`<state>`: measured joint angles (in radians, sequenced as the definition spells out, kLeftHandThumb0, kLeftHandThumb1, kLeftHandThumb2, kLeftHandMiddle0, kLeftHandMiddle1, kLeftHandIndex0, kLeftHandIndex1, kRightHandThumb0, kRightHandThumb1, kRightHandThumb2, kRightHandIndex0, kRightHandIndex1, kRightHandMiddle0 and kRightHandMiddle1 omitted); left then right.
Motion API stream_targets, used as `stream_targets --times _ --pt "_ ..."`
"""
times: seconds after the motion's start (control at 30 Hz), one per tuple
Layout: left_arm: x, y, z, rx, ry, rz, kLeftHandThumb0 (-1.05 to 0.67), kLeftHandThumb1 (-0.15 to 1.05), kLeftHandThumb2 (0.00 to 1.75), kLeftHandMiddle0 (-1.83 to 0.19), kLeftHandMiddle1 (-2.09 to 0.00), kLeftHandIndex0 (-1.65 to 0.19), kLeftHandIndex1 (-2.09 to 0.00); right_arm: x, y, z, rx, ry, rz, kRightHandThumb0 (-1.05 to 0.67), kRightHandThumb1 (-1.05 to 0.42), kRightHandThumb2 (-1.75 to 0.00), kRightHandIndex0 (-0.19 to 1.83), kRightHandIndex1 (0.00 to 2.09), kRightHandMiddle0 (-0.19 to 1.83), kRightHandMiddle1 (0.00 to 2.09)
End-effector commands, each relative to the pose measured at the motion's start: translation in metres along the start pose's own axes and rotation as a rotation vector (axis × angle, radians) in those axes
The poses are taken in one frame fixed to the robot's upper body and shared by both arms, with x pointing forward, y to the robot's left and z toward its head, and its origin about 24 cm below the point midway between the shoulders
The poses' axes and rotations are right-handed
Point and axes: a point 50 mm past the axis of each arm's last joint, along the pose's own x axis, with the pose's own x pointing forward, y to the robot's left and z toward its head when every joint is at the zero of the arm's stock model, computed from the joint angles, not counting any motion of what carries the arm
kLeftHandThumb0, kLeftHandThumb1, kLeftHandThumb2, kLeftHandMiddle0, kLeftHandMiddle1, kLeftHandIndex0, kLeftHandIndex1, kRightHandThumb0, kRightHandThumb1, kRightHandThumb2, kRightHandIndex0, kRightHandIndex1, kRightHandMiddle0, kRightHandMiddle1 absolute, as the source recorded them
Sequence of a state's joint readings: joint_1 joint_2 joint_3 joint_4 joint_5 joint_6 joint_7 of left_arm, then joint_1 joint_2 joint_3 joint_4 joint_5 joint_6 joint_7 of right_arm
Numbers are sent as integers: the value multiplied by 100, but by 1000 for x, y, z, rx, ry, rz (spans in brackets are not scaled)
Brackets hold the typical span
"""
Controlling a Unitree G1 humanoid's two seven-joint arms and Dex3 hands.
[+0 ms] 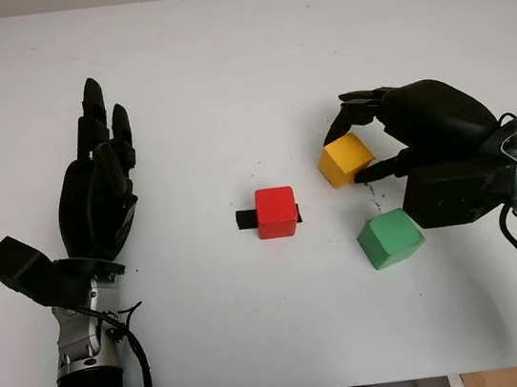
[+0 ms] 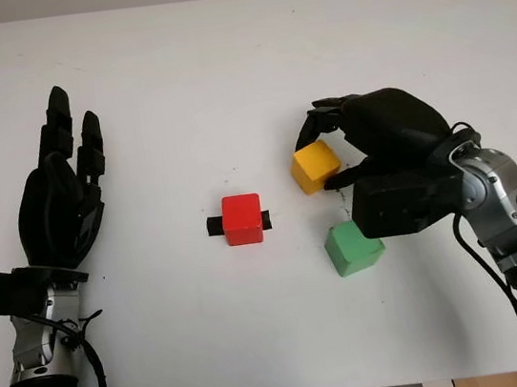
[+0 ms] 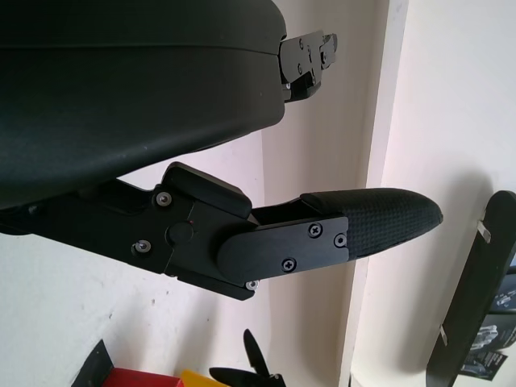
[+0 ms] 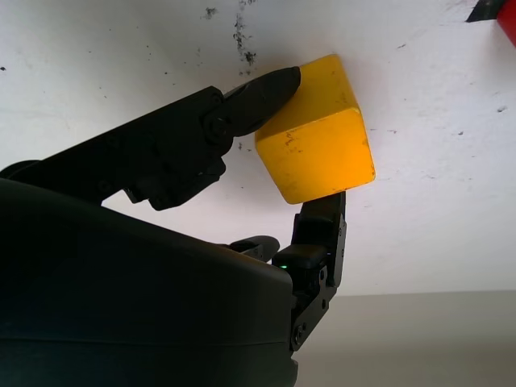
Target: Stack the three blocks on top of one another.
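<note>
Pinched between fingertips on opposite faces, the yellow block (image 1: 345, 159) is gripped by the right hand (image 1: 424, 136) over the right half of the desk (image 1: 220, 54); the block is seen tilted, and whether its underside is touching the surface cannot be told. In the right wrist view one finger (image 4: 258, 93) is pressed against the block's far upper edge and another (image 4: 322, 222) against its near face, while the rest of the hand is cut off by its own black shell. Just beside the hand, toward the desk's near edge, the green block (image 1: 390, 238) is found, its right side partly hidden behind the palm. Near the middle of the desk the red block (image 1: 276, 212) is set on a strip of black tape (image 1: 244, 220), most of which is covered by the block. Well apart, near the desk's left edge, the left hand (image 1: 99, 192) is held open, with nothing in it, fingers directed at the far edge; it is clear of the surface.
</note>
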<state>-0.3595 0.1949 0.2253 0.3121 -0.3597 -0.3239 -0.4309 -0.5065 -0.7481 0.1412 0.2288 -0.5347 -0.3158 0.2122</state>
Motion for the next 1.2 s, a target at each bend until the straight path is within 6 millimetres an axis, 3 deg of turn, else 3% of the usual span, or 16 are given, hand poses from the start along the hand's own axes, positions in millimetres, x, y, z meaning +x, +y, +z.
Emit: stream_targets --times 0.0,0.33,0.53,0.77,1.0,1.17 --pt "-3 1 1 7 -4 0 -84 105 60 19 0 19 0 1 -4 0 2 -9 -33 -29 -91 -6 41 8 50 120" --pt "-3 1 1 5 -3 4 -84 105 59 19 0 19 0 2 -8 -1 10 7 -18 -33 -92 -6 40 7 47 127" --pt "-3 0 1 8 2 5 -83 105 59 19 0 19 0 6 -25 3 204 9 -22 -31 -93 -5 38 6 43 129" --pt "-3 0 1 -5 5 0 -83 105 57 19 0 19 0 8 -42 15 426 -70 12 -31 -93 -6 35 4 35 144" --pt "-2 -1 2 -10 8 0 -84 105 57 19 0 19 0 14 -57 35 452 -141 73 -35 -92 -5 37 6 38 146" --pt "-2 -1 2 -9 6 -1 -84 105 57 19 0 19 0 19 -59 48 574 -166 142 -36 -92 -6 35 5 33 156"
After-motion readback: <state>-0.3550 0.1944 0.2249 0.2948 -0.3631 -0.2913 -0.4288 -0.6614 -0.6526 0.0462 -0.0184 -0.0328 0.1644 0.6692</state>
